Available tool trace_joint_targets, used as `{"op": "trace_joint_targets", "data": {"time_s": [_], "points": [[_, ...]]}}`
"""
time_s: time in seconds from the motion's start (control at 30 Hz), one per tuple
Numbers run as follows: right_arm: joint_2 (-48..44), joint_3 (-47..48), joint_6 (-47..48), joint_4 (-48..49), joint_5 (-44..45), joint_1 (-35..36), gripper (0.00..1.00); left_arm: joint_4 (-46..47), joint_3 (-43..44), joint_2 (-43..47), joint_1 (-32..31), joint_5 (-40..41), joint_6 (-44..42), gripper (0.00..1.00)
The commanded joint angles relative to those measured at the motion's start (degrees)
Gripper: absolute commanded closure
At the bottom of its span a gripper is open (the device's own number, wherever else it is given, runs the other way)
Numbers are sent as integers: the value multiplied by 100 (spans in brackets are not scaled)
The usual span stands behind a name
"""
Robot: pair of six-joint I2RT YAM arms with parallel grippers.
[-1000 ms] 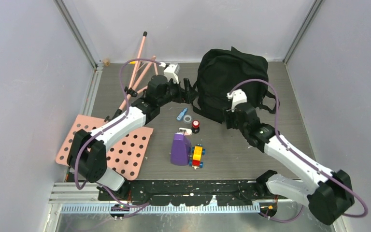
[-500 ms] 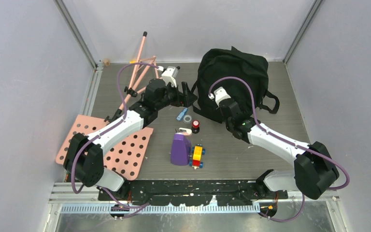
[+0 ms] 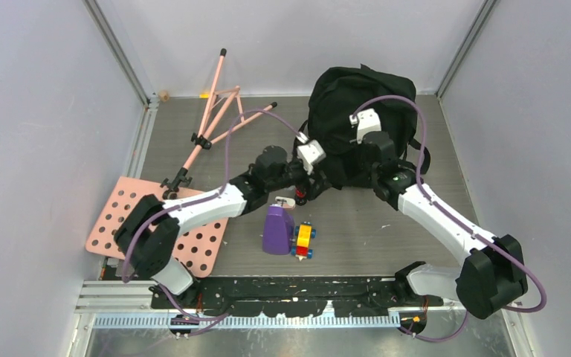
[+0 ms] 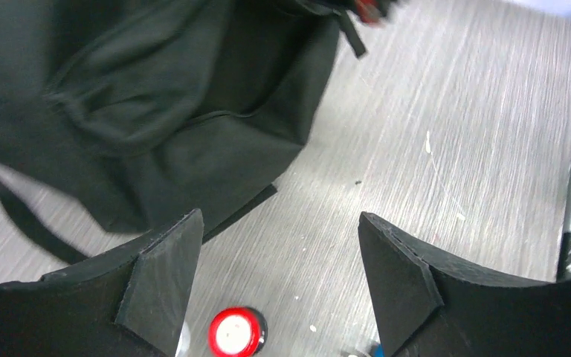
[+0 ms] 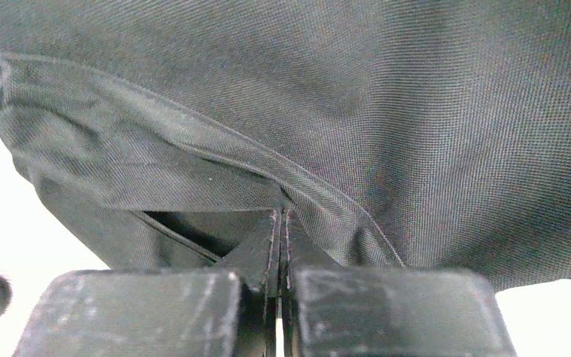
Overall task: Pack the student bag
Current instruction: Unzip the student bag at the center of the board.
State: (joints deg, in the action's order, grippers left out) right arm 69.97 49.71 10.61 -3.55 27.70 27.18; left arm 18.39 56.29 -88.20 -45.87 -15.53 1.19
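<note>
The student bag [image 3: 357, 97] is a big black floppy backpack at the back right of the table. My right gripper [image 3: 364, 154] is pressed against its front. In the right wrist view the jaws [image 5: 281, 217] are shut, pinching a stitched fold of the bag's fabric [image 5: 357, 97]. My left gripper [image 3: 321, 181] hovers at the bag's front left corner. It stands open in the left wrist view [image 4: 279, 221], with bare table between the fingers. The bag [image 4: 156, 111] lies just ahead of it, and a small red-capped bottle [image 4: 236, 332] sits below the left finger.
A purple container [image 3: 276, 229] and a stack of toy blocks [image 3: 304, 240] stand mid-table, with the red-capped bottle [image 3: 301, 195] just behind them. A pink pegboard [image 3: 119, 216] lies at the left. A pink folding stand [image 3: 212, 111] leans at the back left. Walls close in on both sides.
My right gripper has shut on the bag's fabric, and the bag's top has risen. My left arm swung right, from the bag's left side to its front corner, still open.
</note>
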Motion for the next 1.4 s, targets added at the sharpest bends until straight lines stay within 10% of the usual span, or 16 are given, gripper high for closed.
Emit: {"op": "trace_joint_targets", "data": {"time_s": [0.0,0.3,0.9,1.37], "points": [[-122,447,-855,-20,-1032,-678,100,812,251,-576,-464,-176,-1681,21],[63,615,-1554,-64,-2459,-1213,100,1080,747,-1682,-889,1,-3569,15],[130,489,-1783,126,-3035,-1493,100,618,2075,-2894,-906,903,-4079,4],[160,468,-1927,489,-1934,-1601,100,-222,1550,-2695,-1231,1235,-2529,31]]}}
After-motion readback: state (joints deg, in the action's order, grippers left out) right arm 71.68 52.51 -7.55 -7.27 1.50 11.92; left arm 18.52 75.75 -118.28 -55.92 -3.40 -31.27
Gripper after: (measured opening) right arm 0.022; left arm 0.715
